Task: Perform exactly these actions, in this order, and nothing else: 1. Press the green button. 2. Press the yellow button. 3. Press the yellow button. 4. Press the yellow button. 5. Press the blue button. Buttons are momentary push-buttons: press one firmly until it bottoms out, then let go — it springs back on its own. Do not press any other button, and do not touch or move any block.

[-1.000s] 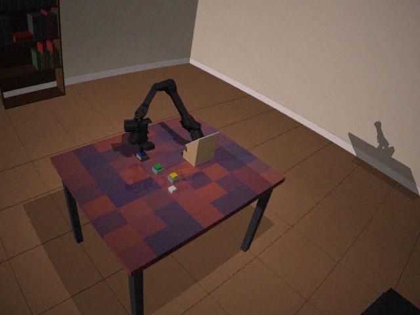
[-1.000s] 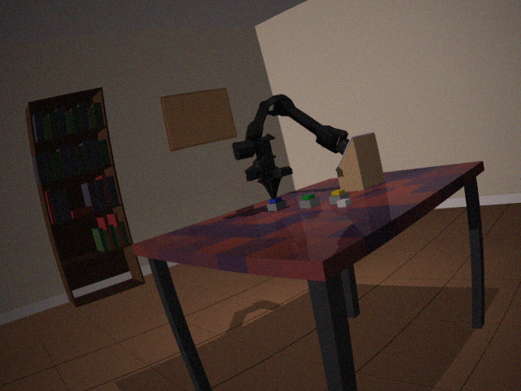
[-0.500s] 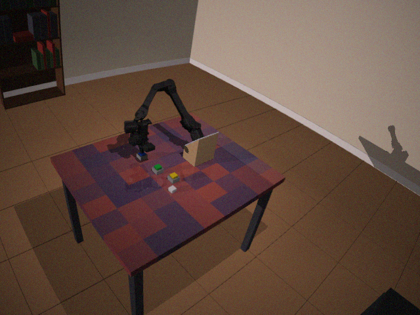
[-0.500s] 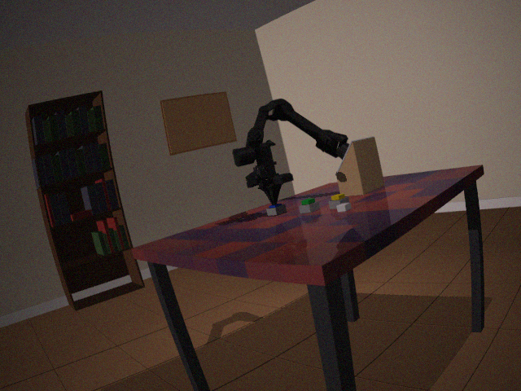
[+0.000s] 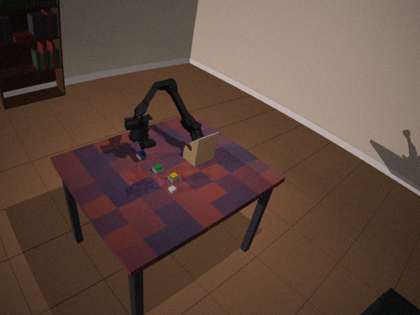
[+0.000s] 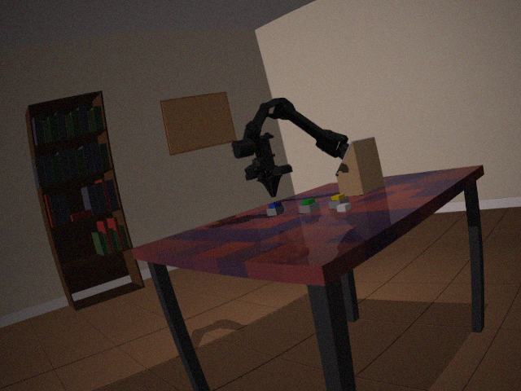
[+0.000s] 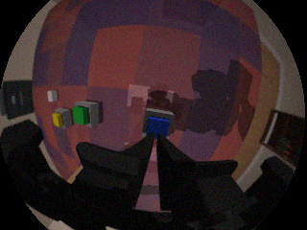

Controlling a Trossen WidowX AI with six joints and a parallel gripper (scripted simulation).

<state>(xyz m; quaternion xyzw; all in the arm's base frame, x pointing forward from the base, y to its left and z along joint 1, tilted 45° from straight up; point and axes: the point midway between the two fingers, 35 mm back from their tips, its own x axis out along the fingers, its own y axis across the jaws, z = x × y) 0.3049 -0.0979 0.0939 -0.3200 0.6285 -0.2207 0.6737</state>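
Three buttons on grey bases stand in a row on the table: the blue button (image 5: 141, 154) (image 6: 275, 207) (image 7: 157, 125), the green button (image 5: 157, 168) (image 6: 308, 203) (image 7: 82, 114) and the yellow button (image 5: 173, 176) (image 6: 338, 199) (image 7: 59, 118). My gripper (image 5: 147, 146) (image 6: 272, 194) (image 7: 155, 136) is shut and empty, pointing down. Its tips hang a little above the blue button, just behind it. In the wrist view the blue button sits right at the fingertips.
A small white block (image 5: 172, 189) (image 6: 343, 206) (image 7: 53, 96) lies beside the yellow button. A tan wedge-shaped box (image 5: 201, 149) (image 6: 360, 167) stands by the arm's base at the back of the table (image 5: 176, 233). A bookshelf (image 6: 80, 189) stands by the wall.
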